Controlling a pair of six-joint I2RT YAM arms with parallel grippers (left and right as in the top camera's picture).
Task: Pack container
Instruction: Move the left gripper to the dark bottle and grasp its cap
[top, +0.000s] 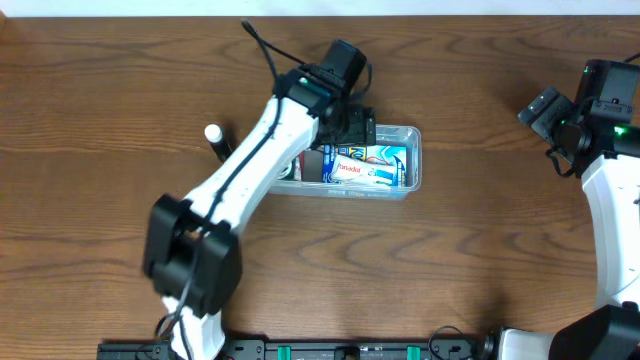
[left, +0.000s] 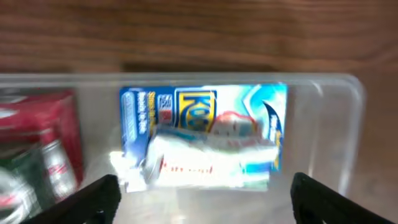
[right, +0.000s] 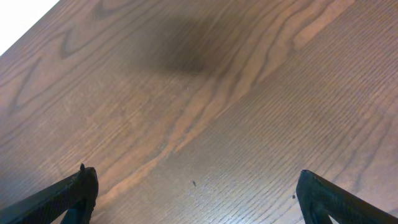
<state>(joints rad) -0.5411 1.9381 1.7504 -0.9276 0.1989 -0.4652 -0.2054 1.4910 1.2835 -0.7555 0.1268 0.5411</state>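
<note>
The clear plastic container (top: 412, 160) lies at the table's middle, holding a blue packet (top: 372, 155) with a white packet (top: 355, 172) on top, and a red packet at its left end. In the left wrist view the container's rim (left: 336, 81) frames the blue packet (left: 261, 102), the white packet (left: 205, 162) and the red packet (left: 43, 143). My left gripper (left: 202, 202) is open and empty, hovering over the container (top: 350, 125). My right gripper (right: 199, 199) is open and empty above bare wood at the far right (top: 550, 115).
A small dark tube with a white cap (top: 214, 137) lies on the table left of the container, beside my left arm. The table is brown wood grain all round.
</note>
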